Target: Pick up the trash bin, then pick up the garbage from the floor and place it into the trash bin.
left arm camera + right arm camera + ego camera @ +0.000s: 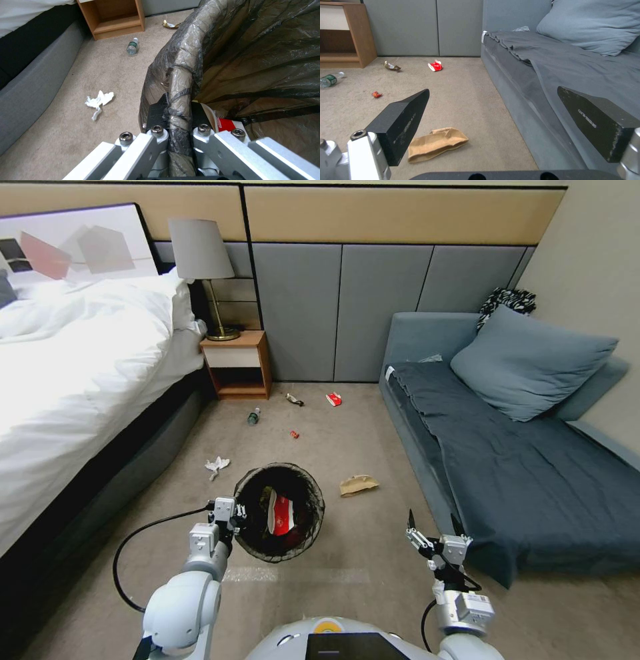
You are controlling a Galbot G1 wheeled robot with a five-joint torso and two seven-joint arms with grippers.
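The trash bin (319,508), lined with a dark bag, hangs just in front of me, tilted. My left gripper (235,511) is shut on its left rim; the pads (156,113) clamp the liner-wrapped rim (180,82). A red-and-white packet (282,515) lies inside. Garbage is scattered on the carpet: a brown paper bag (358,485) (436,143), white tissue (217,467) (99,100), clear bottle (253,416) (132,46), red packet (333,399) (435,66), small red wrapper (294,434) and a crumpled wrapper (294,399). My right gripper (433,527) (493,90) is open above the floor, near the paper bag.
A bed (80,360) runs along the left, with a wooden nightstand (237,363) and lamp (200,260) at the wall. A grey sofa (520,460) with a cushion (533,360) stands close on the right of my right arm. Carpet lies open between them.
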